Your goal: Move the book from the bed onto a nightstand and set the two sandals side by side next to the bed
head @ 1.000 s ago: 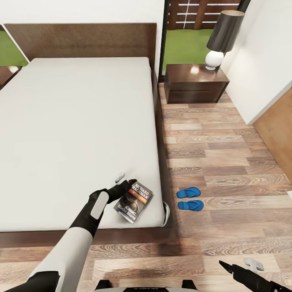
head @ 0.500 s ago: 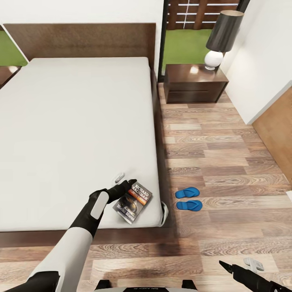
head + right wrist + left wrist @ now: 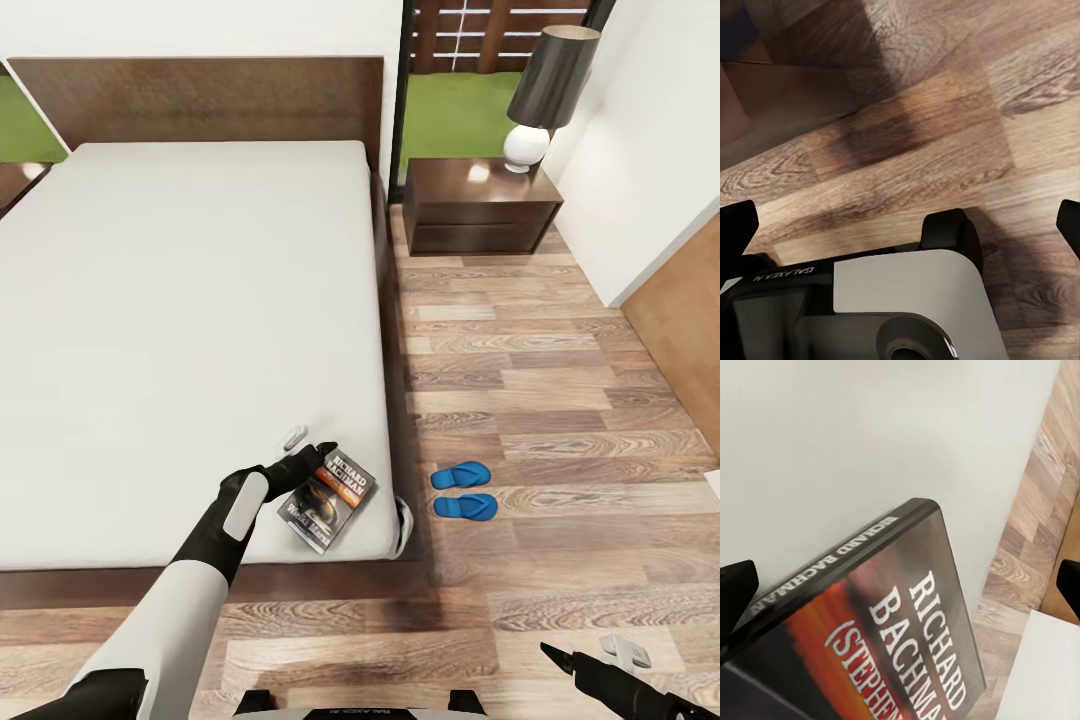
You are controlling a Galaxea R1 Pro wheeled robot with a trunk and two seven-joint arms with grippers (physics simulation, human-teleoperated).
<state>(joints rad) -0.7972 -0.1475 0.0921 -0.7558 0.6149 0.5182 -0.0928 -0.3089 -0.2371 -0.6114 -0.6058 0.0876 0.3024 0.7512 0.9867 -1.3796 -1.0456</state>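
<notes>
Nothing on the bed has moved in the last second; only my head view drifts slightly, so the sandals (image 3: 463, 490) shift in frame. My left gripper (image 3: 305, 452) sits at the book (image 3: 329, 496), fingers spread wide, straddling its spine edge in the wrist view (image 3: 900, 622) — set up to clamp, not yet closed. Book lies near the mattress's front right corner. Sandals already lie side by side on the floor just beside the bed (image 3: 190, 300). Right gripper (image 3: 590, 662) hangs low over the floor, fingers apart, idle. Nightstand (image 3: 480, 205) is by the headboard end.
</notes>
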